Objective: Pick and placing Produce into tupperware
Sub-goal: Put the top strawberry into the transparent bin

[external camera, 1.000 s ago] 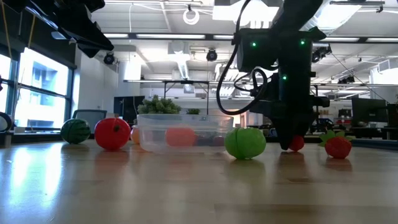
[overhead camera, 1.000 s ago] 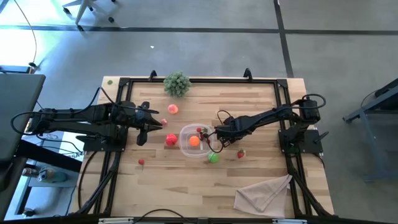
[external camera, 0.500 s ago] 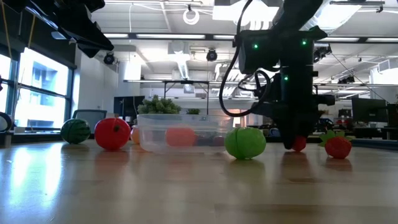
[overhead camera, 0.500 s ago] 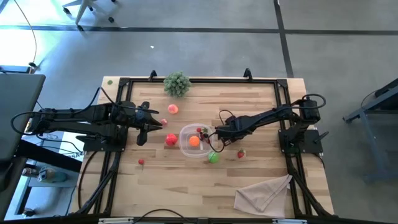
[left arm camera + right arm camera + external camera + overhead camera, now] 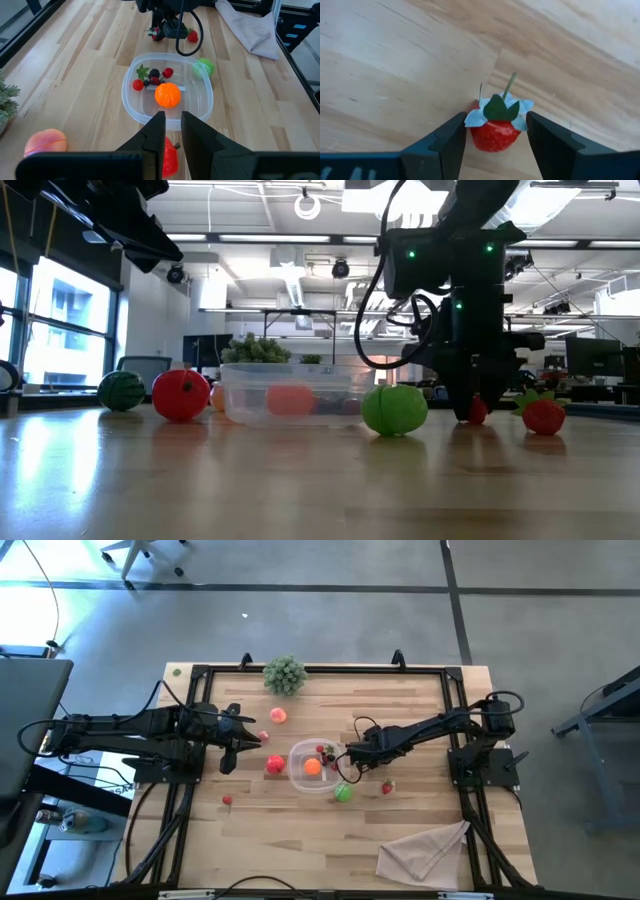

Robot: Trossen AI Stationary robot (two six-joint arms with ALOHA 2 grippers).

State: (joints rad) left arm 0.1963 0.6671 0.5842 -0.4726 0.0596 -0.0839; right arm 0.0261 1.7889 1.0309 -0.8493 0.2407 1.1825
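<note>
Since a second ago my right gripper [image 5: 492, 145] has edged a touch along the table at the tupperware's 3 o'clock side; nothing else has shifted. The small strawberry [image 5: 496, 129] I am working on sits on the wood between my two right fingers [image 5: 445, 145], which stand apart on either side of it without pinching it. In the low view it shows as a red spot [image 5: 478, 412] under my right gripper [image 5: 470, 405].

The tupperware [image 5: 297, 776] lies near the table's middle. Inside it are an orange ball [image 5: 167, 94], a small red tomato [image 5: 138, 85], a red berry [image 5: 168, 73] and a dark berry with a green leaf [image 5: 154, 73].

Around it: a green ball [image 5: 343, 793] touches or nearly touches its rim at 5 o'clock, just beside my right gripper [image 5: 345, 768]. A red fruit [image 5: 275, 765] sits close at its 9 o'clock, right before my left fingers [image 5: 155, 131]. A second strawberry [image 5: 387, 787] lies at 4 o'clock beyond my right gripper. A pink peach [image 5: 278, 715] and a small red piece [image 5: 264, 736] lie toward 10 and 11 o'clock, and a tiny red berry [image 5: 227, 801] sits well apart at 8 o'clock.

My left gripper [image 5: 232, 740] hangs above the table at the container's 9 o'clock, its fingers nearly together with a narrow gap, holding nothing.

A grey-green plant sprig [image 5: 285, 674] stands at the table's 12 o'clock edge, and a beige cloth [image 5: 425, 850] lies crumpled at 5 o'clock.
</note>
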